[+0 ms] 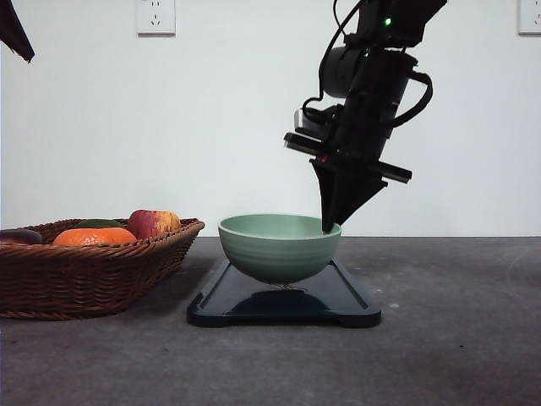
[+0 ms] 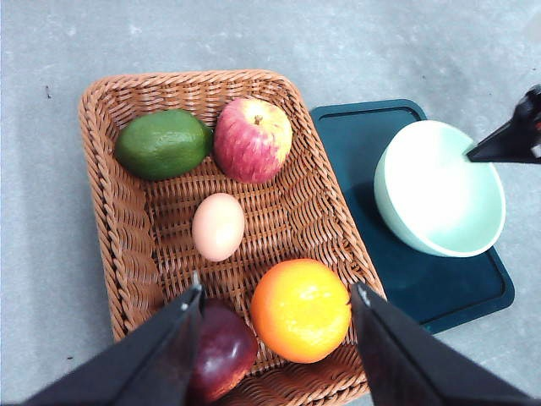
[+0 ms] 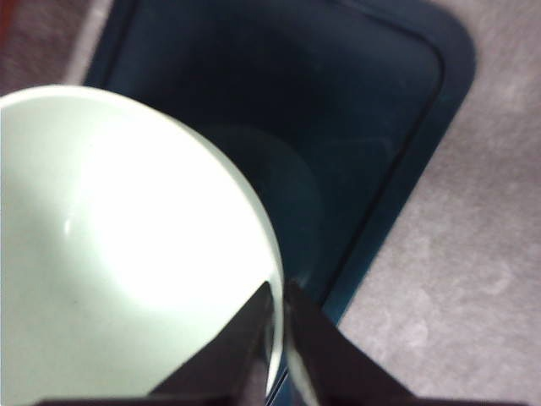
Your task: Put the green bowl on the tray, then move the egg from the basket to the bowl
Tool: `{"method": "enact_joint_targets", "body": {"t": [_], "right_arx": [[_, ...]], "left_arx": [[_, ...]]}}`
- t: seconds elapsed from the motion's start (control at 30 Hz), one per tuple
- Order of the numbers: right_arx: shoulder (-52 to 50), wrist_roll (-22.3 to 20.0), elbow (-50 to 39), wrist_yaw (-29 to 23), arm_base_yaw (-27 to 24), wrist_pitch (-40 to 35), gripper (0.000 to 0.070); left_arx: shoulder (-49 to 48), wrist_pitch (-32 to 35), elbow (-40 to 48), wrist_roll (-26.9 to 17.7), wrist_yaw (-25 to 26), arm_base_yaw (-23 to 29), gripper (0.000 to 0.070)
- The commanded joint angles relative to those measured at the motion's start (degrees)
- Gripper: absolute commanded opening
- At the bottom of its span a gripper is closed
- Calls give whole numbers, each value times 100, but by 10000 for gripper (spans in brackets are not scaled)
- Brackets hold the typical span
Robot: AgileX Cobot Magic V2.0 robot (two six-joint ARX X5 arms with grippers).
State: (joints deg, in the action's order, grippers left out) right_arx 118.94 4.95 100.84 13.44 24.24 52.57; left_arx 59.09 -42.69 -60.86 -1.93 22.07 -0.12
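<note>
Sage-green bowl [image 1: 279, 247] sits on dark tray [image 1: 347, 298], right claw [image 1: 328, 227] pinching its rim | egg [image 2: 218, 226] lies mid wicker basket [image 2: 101, 169] among avocado [image 2: 163, 144], apple [image 2: 252, 139], orange [image 2: 300, 309] | dark red fruit [image 2: 221, 351] partly hidden by left claw [image 2: 277, 298], spread wide, grasping nothing | grey counter [image 1: 456, 338]

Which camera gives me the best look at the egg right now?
The left wrist view: the egg lies in full sight in the middle of the basket, among the fruit, with the open left gripper above it. In the front view the basket wall hides it. The right wrist view looks at the bowl.
</note>
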Motion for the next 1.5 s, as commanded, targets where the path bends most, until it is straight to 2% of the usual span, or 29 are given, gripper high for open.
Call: {"method": "enact_joint_targets", "body": {"t": [0.0,0.07,0.13,0.3,0.43,0.53,0.73,0.9,1.03,1.2,1.47], "right_arx": [[128,61,151,5,46,-24,88],[126,63,163,16,61,-26,193],[110,60,245,28,61,46,240],[-147,-56,538,-4,59,307,240],[-694,-104,370,-37,70,124,239],[-1326,-116,-326,-42,67,-580,239],[-2859,-179,-2370,-43,18,-2214,238],[-4019,-412,-3675,-156,-7,-2918,238],[-4894,-580,-4565,-343,-10,-3156,238],[-5892,-564,-5479,-346,-12,-3170,238],[-6777,-516,-6113,-566,-12,-3116,238]], "left_arx": [[46,24,-149,4,32,0,351],[46,23,-147,4,32,0,351],[46,25,-146,4,32,0,351],[46,25,-148,3,32,0,351],[46,25,-146,0,32,0,351],[46,14,-147,0,32,0,351],[46,5,-148,2,32,0,351],[46,-14,-148,8,32,0,351],[46,-28,-148,9,32,0,351],[46,-89,-149,27,32,-3,352],[119,-317,-163,560,32,-259,362]]}}
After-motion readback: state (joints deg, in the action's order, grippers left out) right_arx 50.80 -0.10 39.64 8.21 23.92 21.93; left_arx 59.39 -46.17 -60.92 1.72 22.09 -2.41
